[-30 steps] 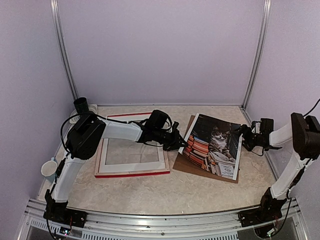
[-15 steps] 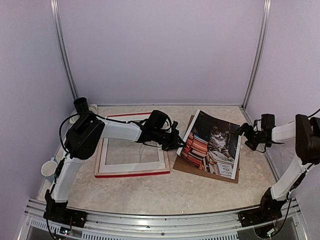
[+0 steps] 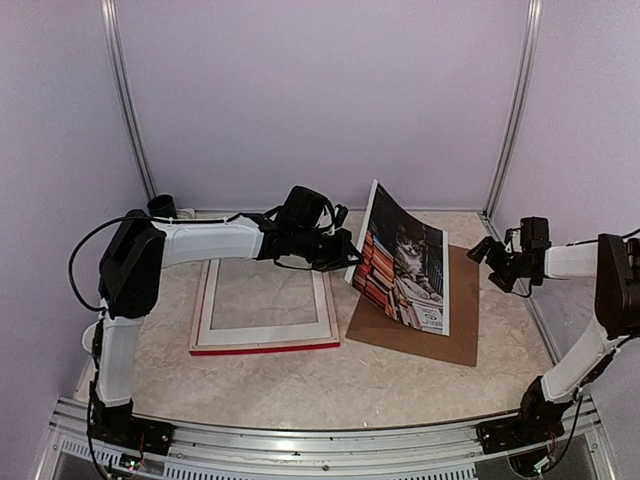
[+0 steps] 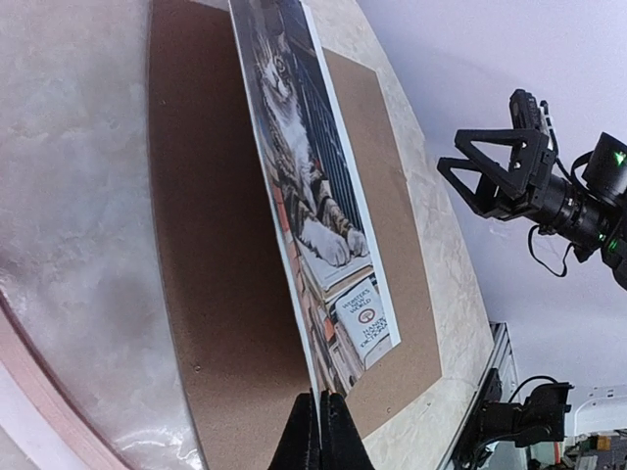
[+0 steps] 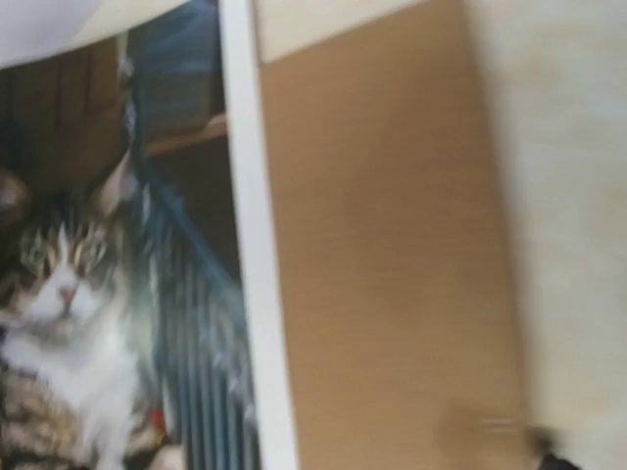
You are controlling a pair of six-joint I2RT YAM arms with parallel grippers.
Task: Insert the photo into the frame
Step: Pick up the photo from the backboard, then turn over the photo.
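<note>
Left hand [image 3: 350, 264]: fingers together, clamped on the photo [image 3: 405, 262] at the edge nearest the frame.

Photo: raised at a steep tilt, gripped edge high, picture side facing right. Positioned over the backing board [image 3: 440, 325], between the two hands. Contact between the low edge and the board: cannot tell. In the left wrist view, seen nearly edge-on, running away from the fingertips with brown board behind.

Right hand [image 3: 487, 265]: fingers wide apart, empty. Hovering just beyond the board's right edge, apart from the photo. Right wrist view blurred; the photo's cat, its white border and bare board visible.

Frame [image 3: 262, 347]: flat on the worktop [image 3: 300, 385], left of the board, red edge toward the arm bases. White mat [image 3: 265, 328] lying inside its outline, window open, worktop visible through it.

Progress, as judged:
- Done: photo gripped and peeled up from the board.
- Not yet done: transfer leftward across the gap to the frame; levelling; placement square over the mat window; release.
- Backing board not yet fitted, should the assembly need it.

Estimated stage: early to middle. Main risk: sagging or slipping of the thin print under a single-edge grip during transfer.
</note>
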